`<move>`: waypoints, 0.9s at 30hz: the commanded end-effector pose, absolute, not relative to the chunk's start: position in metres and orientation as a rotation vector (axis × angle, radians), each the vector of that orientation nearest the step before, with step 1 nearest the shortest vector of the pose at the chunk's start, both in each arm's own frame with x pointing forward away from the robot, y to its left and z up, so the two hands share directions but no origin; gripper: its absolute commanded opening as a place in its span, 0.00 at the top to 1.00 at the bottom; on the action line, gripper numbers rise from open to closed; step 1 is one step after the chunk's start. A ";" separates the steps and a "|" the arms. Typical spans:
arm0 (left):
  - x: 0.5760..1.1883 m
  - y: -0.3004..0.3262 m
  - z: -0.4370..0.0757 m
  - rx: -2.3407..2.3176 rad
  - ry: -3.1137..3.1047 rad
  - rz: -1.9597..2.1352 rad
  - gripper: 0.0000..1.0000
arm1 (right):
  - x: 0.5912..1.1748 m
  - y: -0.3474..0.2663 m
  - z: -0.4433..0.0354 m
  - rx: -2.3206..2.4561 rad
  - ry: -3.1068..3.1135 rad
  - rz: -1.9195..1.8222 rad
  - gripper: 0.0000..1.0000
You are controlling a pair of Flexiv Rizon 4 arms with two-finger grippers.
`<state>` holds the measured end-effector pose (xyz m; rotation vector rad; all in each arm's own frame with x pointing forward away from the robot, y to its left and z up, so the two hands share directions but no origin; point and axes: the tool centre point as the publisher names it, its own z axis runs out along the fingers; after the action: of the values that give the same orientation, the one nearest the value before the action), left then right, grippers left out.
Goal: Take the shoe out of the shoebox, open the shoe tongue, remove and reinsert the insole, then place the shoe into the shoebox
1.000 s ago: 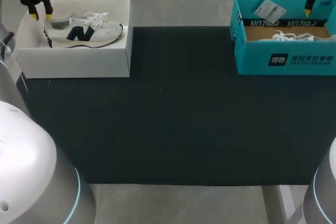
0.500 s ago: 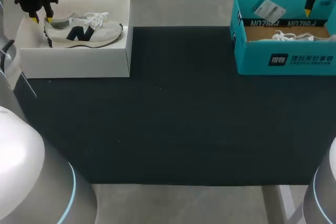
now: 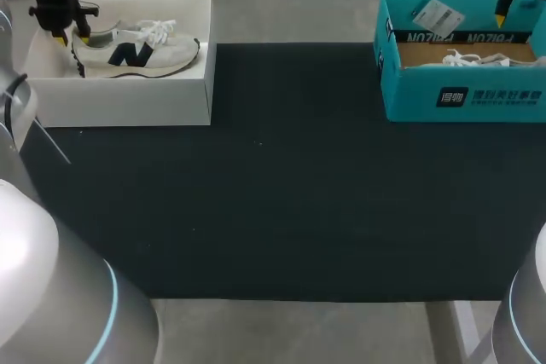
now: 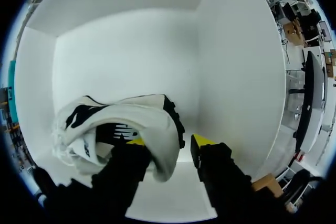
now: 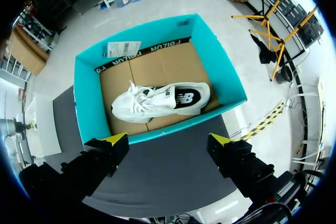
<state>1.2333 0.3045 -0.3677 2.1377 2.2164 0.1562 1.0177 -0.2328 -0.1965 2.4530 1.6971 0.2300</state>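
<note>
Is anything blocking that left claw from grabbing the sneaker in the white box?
Nothing visible does. The left gripper is open inside the white box, with the back of the sneaker between its fingers.

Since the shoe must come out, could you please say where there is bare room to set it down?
The dark mat is bare between the white shoebox and teal shoebox and in front of both. Shoe and left gripper crowd the white one.

Bright, even light; faint soft shadows inside the white shoebox (image 4: 131,51), its walls nearly glaring.
</note>
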 end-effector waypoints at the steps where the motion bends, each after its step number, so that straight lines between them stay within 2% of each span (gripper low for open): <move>1: 1.257 0.312 -0.381 2.290 2.372 -0.226 0.55 | 1.017 -0.233 -0.197 2.452 1.696 0.233 0.00; 5: 1.257 0.313 -0.388 2.306 2.376 -0.246 0.53 | 1.017 -0.233 -0.197 2.452 1.696 0.233 0.00; 13: 1.250 0.312 -0.396 2.348 2.381 -0.279 0.55 | 1.017 -0.233 -0.197 2.452 1.696 0.233 0.00; 16: 1.249 0.311 -0.396 2.342 2.384 -0.290 0.64 | 1.017 -0.233 -0.197 2.452 1.696 0.233 0.00; 18: 1.249 0.311 -0.397 2.336 2.388 -0.297 0.76 | 1.017 -0.233 -0.197 2.452 1.696 0.233 0.00; 21: 1.249 0.312 -0.396 2.335 2.389 -0.299 0.82 | 1.017 -0.233 -0.197 2.452 1.696 0.233 0.00; 25: 1.249 0.315 -0.395 2.324 2.395 -0.318 0.84 | 1.017 -0.233 -0.197 2.452 1.696 0.233 0.00; 27: 1.249 0.316 -0.394 2.322 2.393 -0.316 0.87 | 1.017 -0.233 -0.197 2.452 1.696 0.233 0.00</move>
<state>1.2375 0.3114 -0.3946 2.1207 2.1799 0.2039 1.0177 -0.2328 -0.1965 2.4530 1.6971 0.2300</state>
